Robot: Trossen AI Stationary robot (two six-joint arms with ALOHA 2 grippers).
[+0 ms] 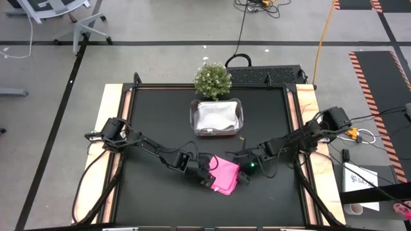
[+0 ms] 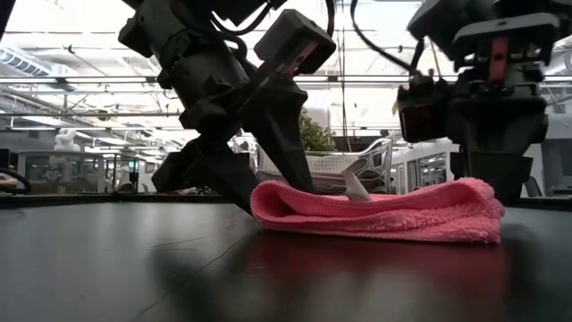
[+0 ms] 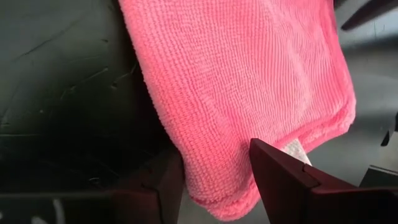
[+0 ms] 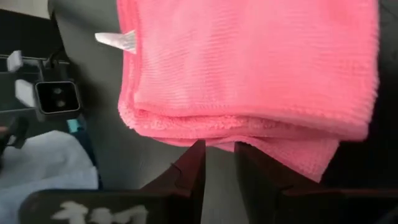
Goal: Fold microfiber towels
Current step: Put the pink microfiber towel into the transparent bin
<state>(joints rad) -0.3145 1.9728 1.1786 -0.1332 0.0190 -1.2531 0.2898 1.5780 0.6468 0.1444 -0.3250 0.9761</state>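
Note:
A bright pink microfiber towel (image 1: 223, 174), folded into several layers, lies flat on the black table near the middle of its front half. A white tag (image 2: 356, 188) sticks out of it. My left gripper (image 3: 216, 152) slants down at the towel's left end, open, one finger on each side of a corner. My right gripper (image 4: 217, 146) slants down at the towel's right end. Its fingers stand a little apart with bare table between them, and their tips are at the towel's layered edge (image 4: 217, 132). A light grey towel (image 1: 215, 115) lies in the clear tub. My left gripper straddles the pink towel's corner (image 3: 217, 193), slanting down from the table's left. I cannot tell whether its fingers touch the cloth. My right gripper has its fingertips (image 4: 198, 149) at the layered edge, slanting down from the table's right. I cannot tell whether they touch it.
A clear plastic tub (image 1: 239, 122) stands behind the towel at the table's middle, with a small potted plant (image 1: 212, 78) at the far edge beyond it. Bare black surface (image 1: 148, 199) stretches toward the near-left and near-right corners. Light wooden strips (image 1: 110, 109) run along both sides.

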